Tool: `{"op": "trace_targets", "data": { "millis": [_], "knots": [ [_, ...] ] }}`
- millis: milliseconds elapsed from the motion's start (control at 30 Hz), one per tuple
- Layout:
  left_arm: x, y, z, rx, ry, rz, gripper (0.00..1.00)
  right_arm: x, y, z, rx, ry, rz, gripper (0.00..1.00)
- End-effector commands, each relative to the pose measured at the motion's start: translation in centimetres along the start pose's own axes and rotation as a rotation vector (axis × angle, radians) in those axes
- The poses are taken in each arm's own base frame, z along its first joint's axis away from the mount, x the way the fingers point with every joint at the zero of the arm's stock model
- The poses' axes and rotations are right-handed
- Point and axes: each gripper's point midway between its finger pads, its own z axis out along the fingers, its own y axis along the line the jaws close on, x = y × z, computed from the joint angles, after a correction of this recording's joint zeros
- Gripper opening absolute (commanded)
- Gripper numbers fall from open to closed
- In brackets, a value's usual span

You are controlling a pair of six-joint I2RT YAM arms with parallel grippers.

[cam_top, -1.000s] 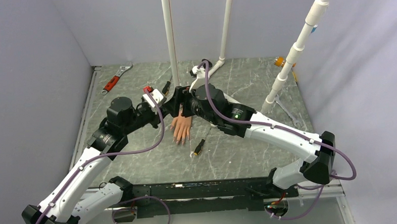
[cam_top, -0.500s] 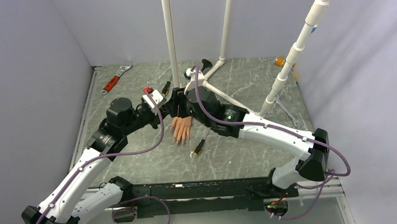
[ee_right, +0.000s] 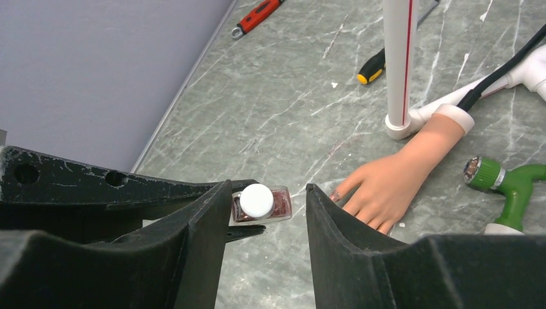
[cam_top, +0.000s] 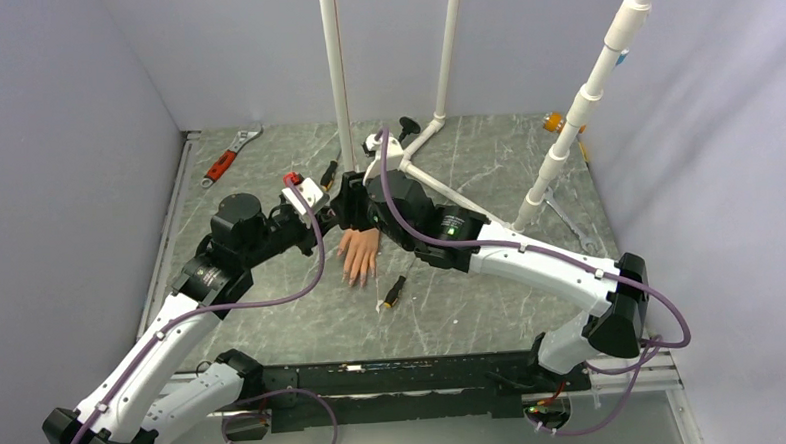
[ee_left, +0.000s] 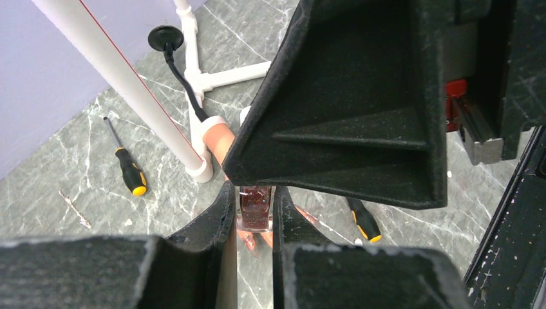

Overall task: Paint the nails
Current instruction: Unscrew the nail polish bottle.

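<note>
A peach mannequin hand (cam_top: 358,252) lies palm down mid-table, fingers toward the arms; its nails are too small to make out from above. In the right wrist view one nail (ee_right: 335,195) at the hand's (ee_right: 386,183) nearest fingertip looks reddish. My left gripper (ee_left: 254,199) is shut on a small bottle of dark red polish (ee_left: 255,207), held well above the hand's fingers. The bottle's white cap (ee_right: 257,200) sits between my right gripper's (ee_right: 267,193) open jaws: the left finger is next to the cap, the right finger stands apart from it.
A white pipe stand (cam_top: 335,74) rises just behind the hand's wrist cuff, with more pipes (cam_top: 584,104) at back right. A yellow-tipped screwdriver (cam_top: 394,292) lies right of the fingers, another (ee_right: 372,67) by the pipe. There is a red wrench (cam_top: 224,161) back left and a green tool (ee_right: 508,187).
My right arm has moved only a little, keeping its gripper over the bottle in the left gripper. The left arm and the mannequin hand have not moved.
</note>
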Motion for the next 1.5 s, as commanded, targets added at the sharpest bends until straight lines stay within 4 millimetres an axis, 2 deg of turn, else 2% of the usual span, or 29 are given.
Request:
{"op": "trace_targets", "data": {
  "millis": [0,233,433,500,700,733,1000,1467],
  "knots": [
    [-1.8,-0.3,-0.2,0.014,-0.067,0.018,0.0,-2.7,0.9,-0.4,-0.01,-0.075,0.005,0.49],
    [-1.8,-0.4,-0.2,0.022,-0.069,0.022,0.0,-2.9,1.1,0.0,-0.01,-0.083,0.002,0.48],
    [-1.8,-0.5,-0.2,0.026,-0.066,0.021,0.0,-2.8,1.2,0.2,-0.015,-0.085,0.001,0.4],
    [-1.8,-0.5,-0.1,0.029,-0.065,0.021,0.0,-2.7,1.1,0.1,-0.016,-0.085,0.0,0.34],
    [-1.8,-0.5,-0.2,0.027,-0.071,0.022,0.0,-2.3,1.1,-0.1,-0.025,-0.069,-0.005,0.03],
    [-1.8,-0.5,-0.2,0.028,-0.071,0.022,0.0,-2.1,1.1,-0.1,-0.026,-0.063,-0.007,0.0],
    [-2.3,-1.3,-0.5,0.064,-0.095,0.03,0.0,-1.1,1.1,-0.8,-0.063,-0.034,-0.017,0.0],
    [-3.1,-5.4,-1.6,0.304,-0.152,0.089,0.0,2.3,0.6,-3.3,-0.193,0.058,-0.151,0.0]
  ]
}}
